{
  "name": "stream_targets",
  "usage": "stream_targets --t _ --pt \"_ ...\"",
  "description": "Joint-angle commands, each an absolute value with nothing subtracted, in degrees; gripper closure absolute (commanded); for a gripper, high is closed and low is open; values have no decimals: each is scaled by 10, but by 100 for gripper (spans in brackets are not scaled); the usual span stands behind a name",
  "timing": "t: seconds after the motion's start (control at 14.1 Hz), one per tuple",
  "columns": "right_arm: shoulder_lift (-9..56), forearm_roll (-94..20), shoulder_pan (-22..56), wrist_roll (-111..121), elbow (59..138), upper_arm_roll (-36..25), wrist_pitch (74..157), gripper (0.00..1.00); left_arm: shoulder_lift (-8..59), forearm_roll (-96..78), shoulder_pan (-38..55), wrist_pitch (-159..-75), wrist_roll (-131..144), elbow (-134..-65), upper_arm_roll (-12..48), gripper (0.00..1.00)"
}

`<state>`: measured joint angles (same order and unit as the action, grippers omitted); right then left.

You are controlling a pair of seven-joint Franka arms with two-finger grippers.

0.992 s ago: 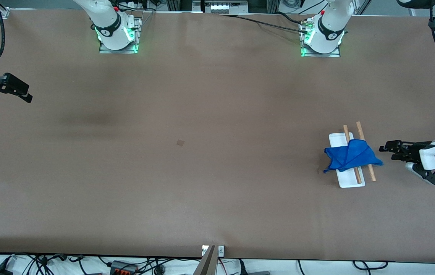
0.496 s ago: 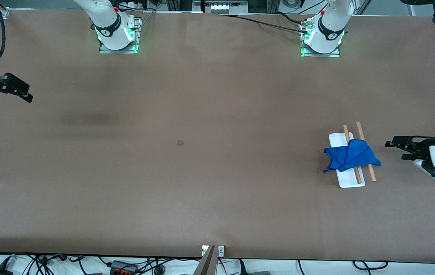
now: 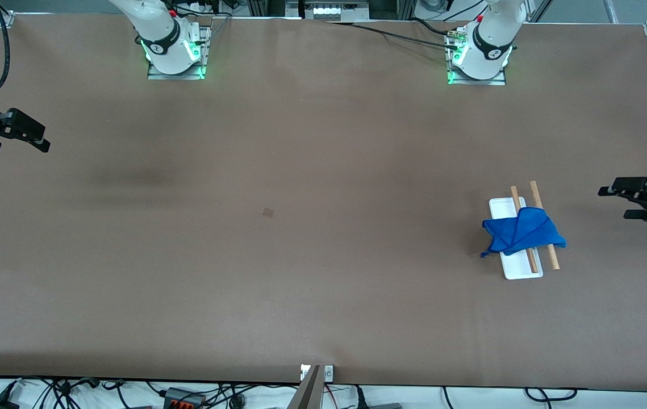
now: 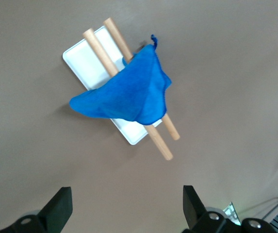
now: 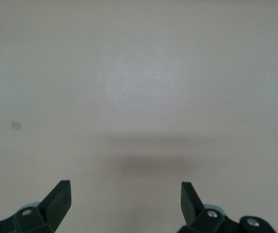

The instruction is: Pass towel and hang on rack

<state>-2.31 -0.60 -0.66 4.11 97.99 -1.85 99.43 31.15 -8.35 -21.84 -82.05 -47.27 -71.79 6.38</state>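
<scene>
A: Well, the front view first. The towel lies draped across both wooden rods of the rack, which stands toward the left arm's end of the table. The left gripper hangs over bare table near that end's edge, apart from the rack, its fingers spread and holding nothing.

B: And the right gripper?

A: It waits over the table's edge at the right arm's end, fingers likewise parted and empty, well apart from everything.

B: What does the left wrist view add?

A: It looks down on the rack's white tray and the blue cloth spread over the two rods, one corner hanging past the tray's edge. The two fingertips stand wide at the edge of the picture, touching nothing.

B: The right wrist view?

A: Only bare table under open fingers.

B: So which step is this?

A: By the look of it, the hanging is done and the release made. What remains is likely a clear retreat, without brushing the cloth.
</scene>
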Motion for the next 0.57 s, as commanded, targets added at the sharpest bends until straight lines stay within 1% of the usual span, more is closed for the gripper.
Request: stream_targets --t 0.0,0.07,0.28,0.5 --pt "-25 2 -33 43 972 14 985 0 323 -63 -173 -804 -447 -693 62 0" --pt "-25 2 -33 43 973 14 985 0 320 -47 -166 -792 -437 -690 63 0" --pt "-26 1 -36 42 972 11 985 0 324 -40 -135 -742 -398 -626 60 0" --pt "-26 1 -36 41 973 11 985 0 323 -33 -130 -725 -386 -621 66 0"
